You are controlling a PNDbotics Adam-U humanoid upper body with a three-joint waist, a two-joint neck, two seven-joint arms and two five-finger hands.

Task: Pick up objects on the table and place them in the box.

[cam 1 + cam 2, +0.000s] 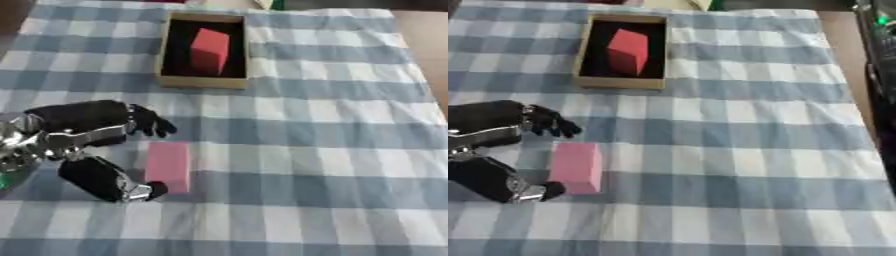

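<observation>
A pink block (pixel 168 165) lies flat on the checked cloth at the lower left. My left hand (pixel 79 135) reaches in from the left edge and stands open beside it. Its dark fingers (pixel 153 125) hang slightly bent just above the block's far end, apart from it. The thumb (pixel 131 189) stretches along the near left side, its tip at the block's near corner. A red block (pixel 210 50) stands inside the shallow wooden box (pixel 203 81) with a black floor, at the far middle of the table. My right hand shows in neither view.
A blue and white checked cloth (pixel 332 165) covers the table, whose bare edge (pixel 429 45) shows at the far right. My right arm, with a green light (pixel 881 30), shows by that edge.
</observation>
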